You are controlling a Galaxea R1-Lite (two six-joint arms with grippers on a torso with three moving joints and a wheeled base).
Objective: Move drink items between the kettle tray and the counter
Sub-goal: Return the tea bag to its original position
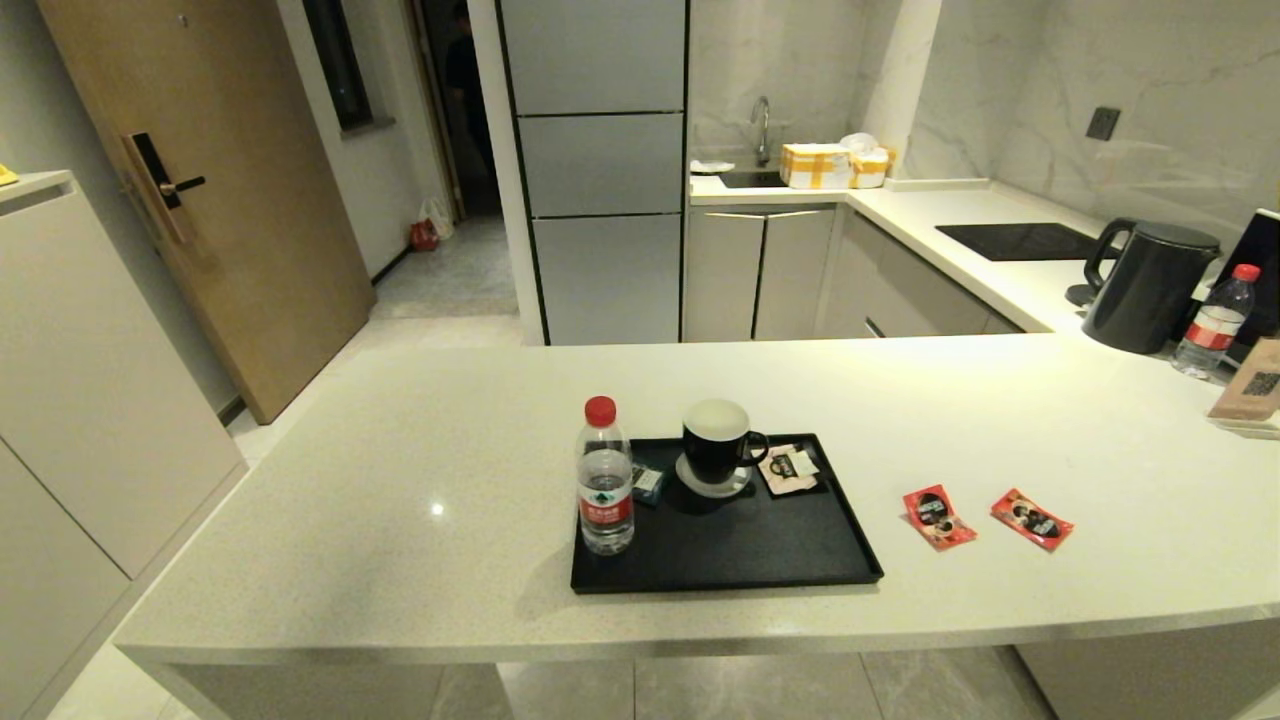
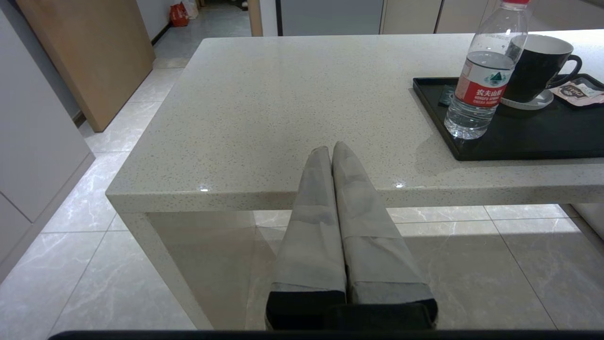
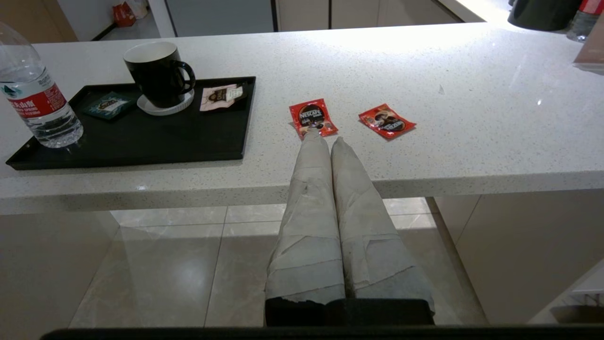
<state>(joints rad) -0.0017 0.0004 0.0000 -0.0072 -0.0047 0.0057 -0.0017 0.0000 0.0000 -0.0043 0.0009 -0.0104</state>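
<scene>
- Lying flat on the counter (image 1: 400, 480), the two red sachets sit to the right of the tray (image 1: 720, 570), apart from it and from each other: near sachet (image 1: 938, 517) closer to the tray, far sachet (image 1: 1032, 519) further right.
- Neither arm shows in the head view; both claws are held off the counter's front edge, over the floor.
- Right claw (image 3: 325, 140): fingers pressed together, holding nothing. In the right wrist view its tips line up just short of the near sachet (image 3: 312, 118), with the far sachet (image 3: 387, 121) off to one side; whether the tips touch the counter cannot be told.
- Left claw (image 2: 330, 148): fingers also pressed together, empty, pointing at bare counter well to the left of the tray, far from both sachets.
- On the tray: a water bottle (image 1: 605, 478) at its left edge, a black mug (image 1: 718, 442) on a white coaster (image 1: 712, 483), a teal packet (image 1: 648, 483) between bottle and mug, and a pale sachet (image 1: 789, 467) right of the mug.
- Further back on the right stand a black kettle (image 1: 1148, 285) and a second bottle (image 1: 1214, 322).
</scene>
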